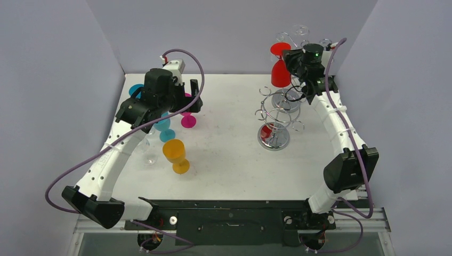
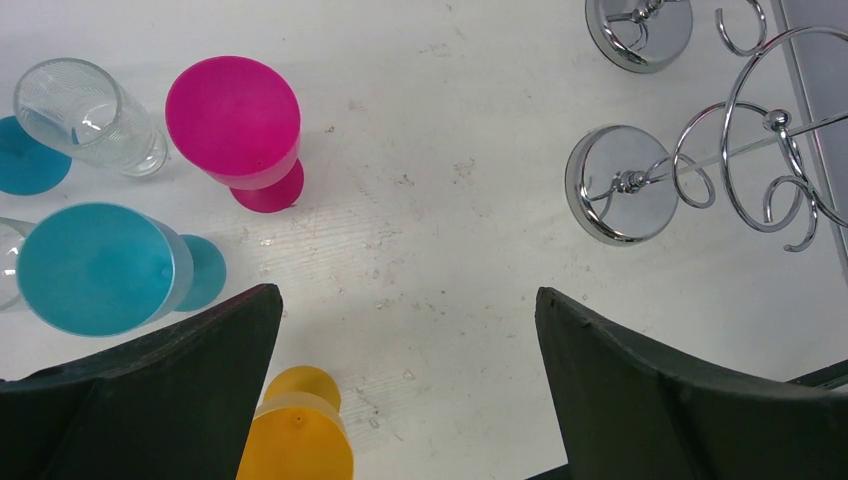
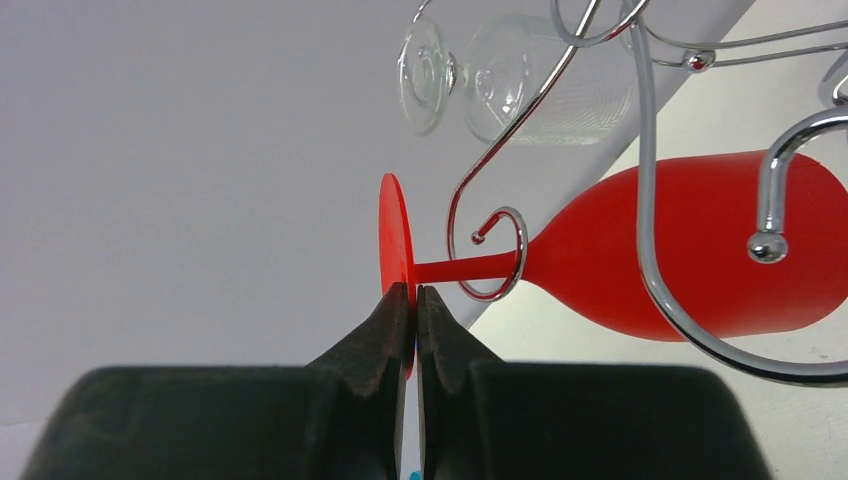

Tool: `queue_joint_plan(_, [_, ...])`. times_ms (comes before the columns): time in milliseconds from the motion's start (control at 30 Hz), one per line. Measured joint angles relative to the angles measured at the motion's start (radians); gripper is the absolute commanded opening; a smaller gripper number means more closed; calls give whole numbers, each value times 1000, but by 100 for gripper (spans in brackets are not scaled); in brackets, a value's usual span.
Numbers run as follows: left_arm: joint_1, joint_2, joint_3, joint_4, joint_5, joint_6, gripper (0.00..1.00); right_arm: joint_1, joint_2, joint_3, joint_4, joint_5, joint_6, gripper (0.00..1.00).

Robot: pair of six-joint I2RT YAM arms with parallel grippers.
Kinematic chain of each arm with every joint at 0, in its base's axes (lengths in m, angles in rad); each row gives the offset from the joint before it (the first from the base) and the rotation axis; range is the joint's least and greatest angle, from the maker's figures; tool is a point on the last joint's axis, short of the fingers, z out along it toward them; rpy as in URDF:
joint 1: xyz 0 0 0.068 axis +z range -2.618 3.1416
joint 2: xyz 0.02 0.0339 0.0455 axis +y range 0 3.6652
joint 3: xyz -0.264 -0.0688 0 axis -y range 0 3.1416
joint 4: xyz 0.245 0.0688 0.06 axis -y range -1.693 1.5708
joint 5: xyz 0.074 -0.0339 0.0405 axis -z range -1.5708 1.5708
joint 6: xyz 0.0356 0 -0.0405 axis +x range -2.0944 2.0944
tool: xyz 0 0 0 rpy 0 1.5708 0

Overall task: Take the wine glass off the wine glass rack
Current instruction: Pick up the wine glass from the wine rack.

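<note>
A red wine glass [image 3: 690, 245] hangs by its stem in a hook of the chrome wire wine glass rack [image 3: 645, 200], at the back right of the table [image 1: 280, 66]. My right gripper [image 3: 413, 292] is shut on the rim of the glass's round foot [image 3: 394, 235], fingertips pinching the disc edge-on. In the top view the right gripper [image 1: 292, 60] sits high beside the rack [image 1: 277, 114]. My left gripper [image 2: 408, 300] hangs open over bare table with nothing between its fingers, far left of the rack [image 1: 187, 100].
A clear glass [image 3: 520, 85] hangs on the rack above the red one. On the left stand pink [image 2: 235, 125], teal [image 2: 95, 265], yellow [image 2: 295, 435] and clear [image 2: 90, 115] glasses. The rack's chrome base [image 2: 620, 185] stands mid-right; walls close in behind.
</note>
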Motion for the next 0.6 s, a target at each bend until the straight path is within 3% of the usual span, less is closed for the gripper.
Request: queue_joint_plan(600, [0,-4,0,6,-1,0,96,-6,60,-5,87,-36,43,0])
